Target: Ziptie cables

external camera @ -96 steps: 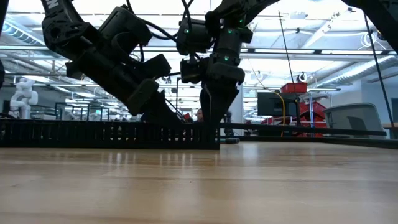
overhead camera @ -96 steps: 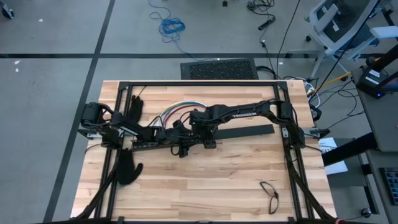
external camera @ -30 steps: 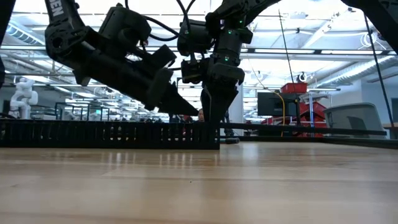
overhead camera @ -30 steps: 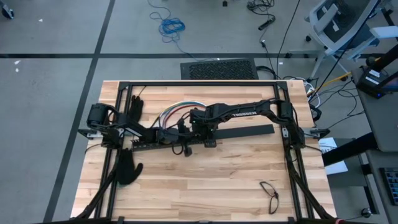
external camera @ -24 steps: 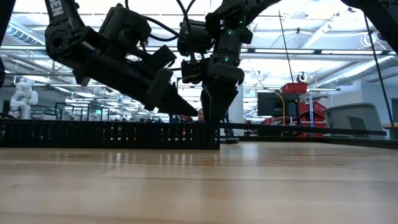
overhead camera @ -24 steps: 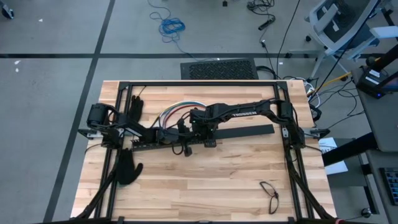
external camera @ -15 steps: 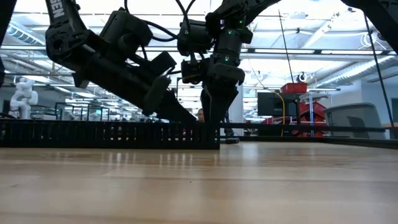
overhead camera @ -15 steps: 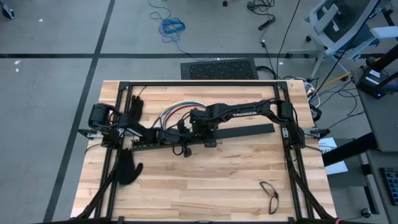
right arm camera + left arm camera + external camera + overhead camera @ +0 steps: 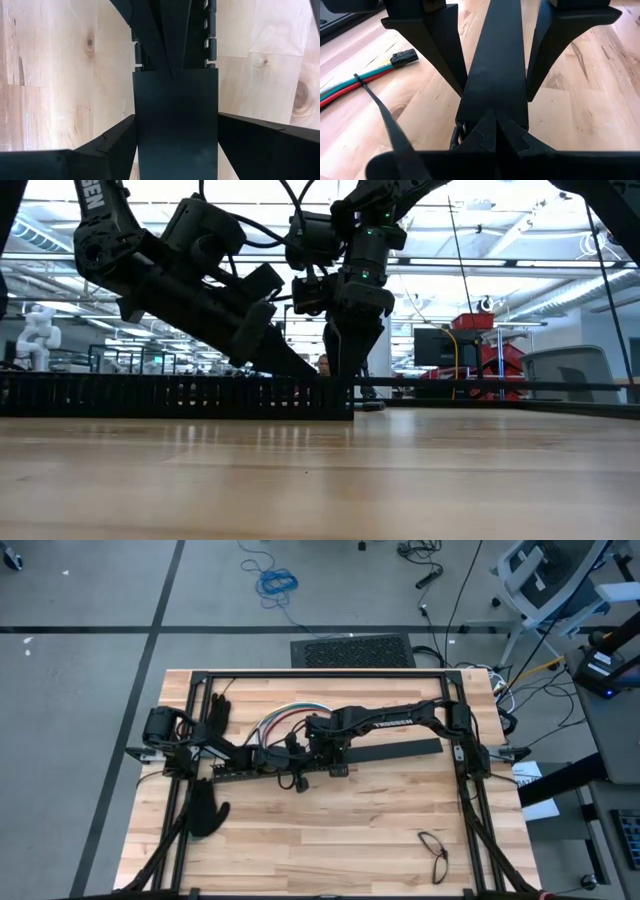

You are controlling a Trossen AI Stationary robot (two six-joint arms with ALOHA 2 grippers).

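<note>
The cables (image 9: 345, 86), red and green wires ending in a black plug, lie on the table beside my left gripper; they curve in a loop (image 9: 283, 718) at the far side. A thin dark ziptie (image 9: 384, 119) is looped round them, its tail trailing off. My left gripper (image 9: 495, 137) is shut, slanting down, its tips at the end of a flat black bar (image 9: 497, 65). My right gripper (image 9: 176, 125) points down over that bar, one finger on each long edge. My left gripper's shut fingertips (image 9: 482, 135) meet the flat bar's near end (image 9: 492, 112), slanting down from the table's left. Whether they pinch it or only press on it I cannot tell. My right gripper holds the flat bar across its width, near its end (image 9: 175, 85). One finger (image 9: 117, 137) is on each long edge, coming from above and lying across the bar.
A long slotted black bar (image 9: 170, 395) lies along the table under my left gripper. Black gloves lie at the left (image 9: 205, 810) and far left (image 9: 217, 712). A pair of glasses (image 9: 434, 850) lies near the right front. Black frame rails (image 9: 320, 674) border the table.
</note>
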